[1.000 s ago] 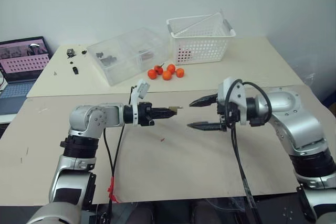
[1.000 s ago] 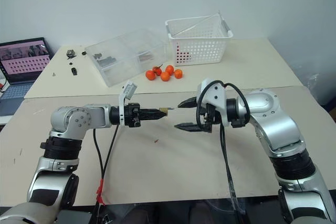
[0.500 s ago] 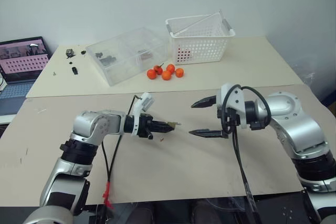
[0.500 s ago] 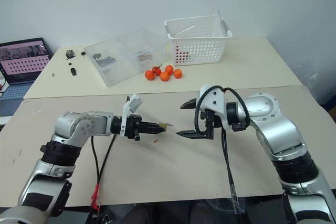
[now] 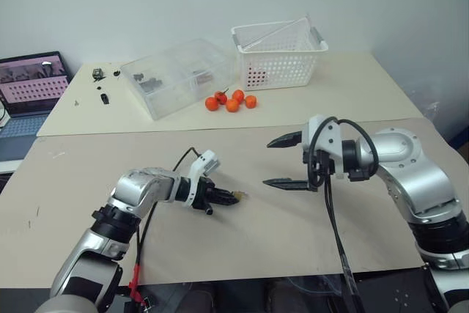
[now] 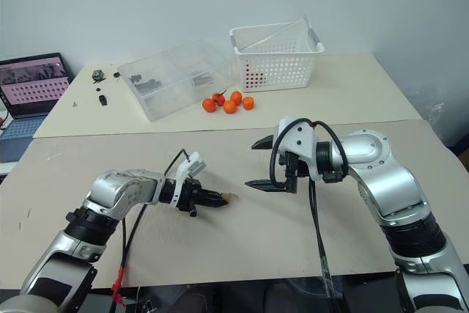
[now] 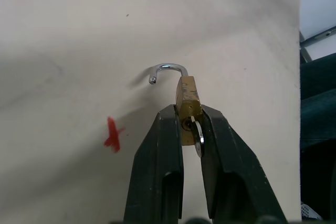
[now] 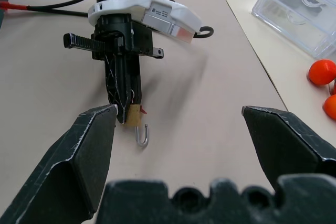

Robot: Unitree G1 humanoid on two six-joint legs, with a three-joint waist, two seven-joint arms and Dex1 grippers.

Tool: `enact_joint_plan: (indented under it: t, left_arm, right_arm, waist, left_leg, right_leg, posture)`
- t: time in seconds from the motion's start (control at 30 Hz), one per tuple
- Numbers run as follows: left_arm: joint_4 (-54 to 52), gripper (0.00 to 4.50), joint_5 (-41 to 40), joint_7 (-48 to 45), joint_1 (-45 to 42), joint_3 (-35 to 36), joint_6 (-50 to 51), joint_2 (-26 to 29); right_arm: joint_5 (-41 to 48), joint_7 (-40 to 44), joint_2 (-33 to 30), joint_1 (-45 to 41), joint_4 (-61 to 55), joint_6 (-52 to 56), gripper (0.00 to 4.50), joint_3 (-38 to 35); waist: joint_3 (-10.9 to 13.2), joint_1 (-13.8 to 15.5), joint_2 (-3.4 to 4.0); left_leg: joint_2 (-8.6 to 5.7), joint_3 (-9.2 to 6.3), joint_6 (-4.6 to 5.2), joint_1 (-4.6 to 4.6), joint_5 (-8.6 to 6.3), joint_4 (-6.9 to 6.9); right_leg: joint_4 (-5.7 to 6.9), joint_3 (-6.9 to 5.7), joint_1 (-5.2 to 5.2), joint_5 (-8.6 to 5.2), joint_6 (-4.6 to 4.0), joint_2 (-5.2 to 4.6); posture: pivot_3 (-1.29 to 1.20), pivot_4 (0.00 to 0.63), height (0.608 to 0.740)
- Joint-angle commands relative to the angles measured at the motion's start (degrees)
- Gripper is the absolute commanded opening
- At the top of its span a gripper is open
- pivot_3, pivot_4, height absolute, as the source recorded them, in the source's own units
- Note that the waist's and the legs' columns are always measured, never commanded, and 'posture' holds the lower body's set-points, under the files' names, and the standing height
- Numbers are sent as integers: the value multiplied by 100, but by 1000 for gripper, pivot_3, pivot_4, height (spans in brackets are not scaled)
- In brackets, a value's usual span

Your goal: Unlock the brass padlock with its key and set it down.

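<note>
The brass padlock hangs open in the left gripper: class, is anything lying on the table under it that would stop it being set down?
Nothing visible does. The brass padlock, key in it, is pinched by the left gripper over bare table. Only a flat red mark lies nearby.

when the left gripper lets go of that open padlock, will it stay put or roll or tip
The brass padlock probably won't roll: its body looks flat-sided. It may flop sideways, since its open shackle sticks out on one side. The key in its base could keep it from lying flat.

One brass padlock (image 7: 188, 102), one key (image 7: 197, 136), five orange fruits (image 5: 231, 100) (clustered).
</note>
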Motion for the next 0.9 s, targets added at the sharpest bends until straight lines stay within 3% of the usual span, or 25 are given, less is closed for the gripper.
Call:
enact_joint_plan:
  t: [0.03,0.33,0.4,0.43,0.73,0.9]
  left_arm:
    - [113,84,143,-62,38,-7,-153,-2]
    - [176,84,213,-64,81,33,-163,-11]
    - [203,1048,210,-72,80,56,-144,8]
    - [205,1193,205,-83,81,63,-134,23]
    - [21,4276,319,-186,238,231,-212,463]
    - [-52,4409,427,-255,307,383,-347,1003]
  right_arm:
    - [41,-34,-68,-148,-199,-45,4482,-150]
    - [-13,-11,-74,-179,-178,-101,4482,-104]
    - [-24,-4,-74,-188,-172,-110,4500,-87]
    - [-30,1,-77,-189,-170,-118,4500,-82]
    - [-75,61,-75,-216,-136,-155,4500,-19]
    - [-91,93,-40,-255,-97,-186,4500,19]
  waist:
    - [0,1,0]
    - [-1,4,1]
    - [-1,4,1]
    - [-1,3,1]
    - [-12,-17,1]
    - [-13,-74,1]
  left_leg:
    - [0,0,0,0,0,0]
    - [0,0,0,1,0,2]
    - [0,0,0,1,0,2]
    - [0,0,0,1,0,2]
    - [3,1,0,15,0,4]
    - [17,1,1,23,0,-3]
  right_leg:
    - [0,0,0,0,0,0]
    - [1,-1,2,0,0,0]
    - [1,-1,2,0,0,0]
    - [1,-1,2,0,0,0]
    - [0,-1,9,0,1,2]
    - [2,1,5,-1,1,14]
  posture:
    - [0,150,740]
    - [0,150,740]
    - [0,150,740]
    - [0,150,740]
    - [0,150,740]
    - [0,150,740]
